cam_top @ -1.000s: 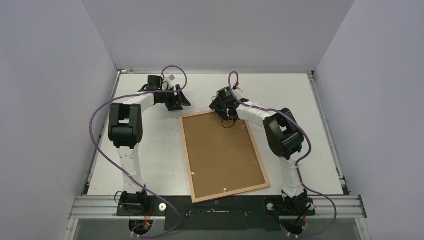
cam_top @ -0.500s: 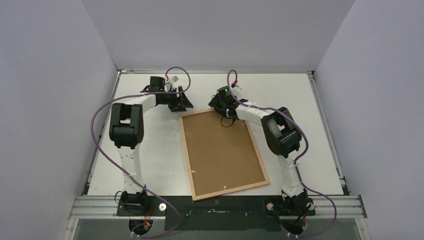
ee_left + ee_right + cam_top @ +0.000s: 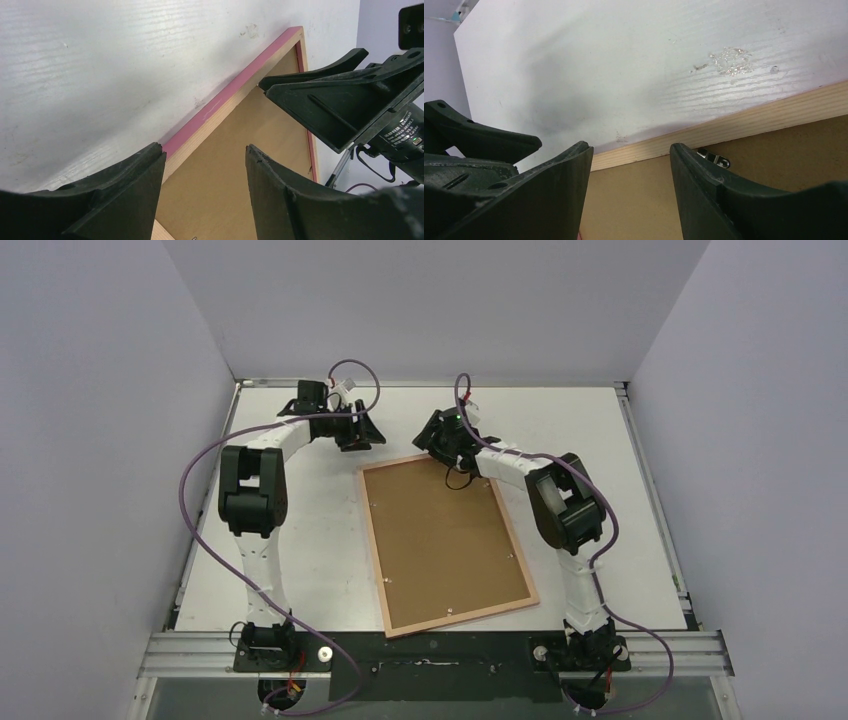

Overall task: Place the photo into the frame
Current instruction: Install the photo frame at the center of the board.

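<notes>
The left gripper is released: its 2 fingers stand apart with nothing between them, and in the left wrist view the gap looks down on a pink-edged rail of the frame. From above, this claw sits just off the frame's far-left corner, over the white table; whether a fingertip touches the wood cannot be told.

The right gripper is also released, its fingers spread and holding nothing. It sits at the frame's far rail, right of the middle, and the light tan strip of that rail runs across the gap in the right wrist view. A small metal clip lies on the board just beside its right finger.

The frame lies flat, back side up, in the middle of the table, its long sides running near to far and turned slightly. The brown backing board fills its opening. The 2 claws are near each other at the frame's far end.
</notes>
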Available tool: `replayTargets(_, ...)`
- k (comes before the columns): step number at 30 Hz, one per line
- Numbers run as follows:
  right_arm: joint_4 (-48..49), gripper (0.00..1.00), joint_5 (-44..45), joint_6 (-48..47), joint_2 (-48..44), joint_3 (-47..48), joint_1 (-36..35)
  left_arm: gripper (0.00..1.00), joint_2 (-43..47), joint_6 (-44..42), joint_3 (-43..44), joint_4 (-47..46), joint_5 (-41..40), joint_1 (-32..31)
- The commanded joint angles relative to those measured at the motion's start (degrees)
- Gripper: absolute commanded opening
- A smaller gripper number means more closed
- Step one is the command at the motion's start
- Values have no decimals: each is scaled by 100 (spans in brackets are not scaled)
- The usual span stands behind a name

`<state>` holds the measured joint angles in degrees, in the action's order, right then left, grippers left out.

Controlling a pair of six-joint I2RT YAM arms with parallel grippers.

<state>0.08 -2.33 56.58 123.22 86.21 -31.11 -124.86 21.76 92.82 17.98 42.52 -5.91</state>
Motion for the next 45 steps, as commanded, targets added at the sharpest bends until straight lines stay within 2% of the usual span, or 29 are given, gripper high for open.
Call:
replayTargets(1,324,59,-28,103,-533,-17,35,58,-54,-171,424,95,-16,38)
replayTargets(10,200,60,136,467,-423,-142,36,58,-388,-160,662,213,54,-44)
replayTargets(17,-410,59,498,448,-275,88,48,57,-558,-205,771,363,-16,-124)
replayTargets(24,-347,59,368,477,-142,120,62,56,-551,-232,700,454,-55,-136)
replayTargets(28,-341,59,452,386,-123,89,64,56,-530,-266,615,461,-51,-136)
replayTargets(31,-370,59,870,8,-68,116,45,55,-508,-277,545,467,-68,-137)
replayTargets(38,323,58,1389,-226,-70,-227,44,52,-466,-410,515,704,-245,-132)
replayTargets(45,1344,59,428,-176,-195,-303,48,52,-371,-404,823,883,-236,-91)
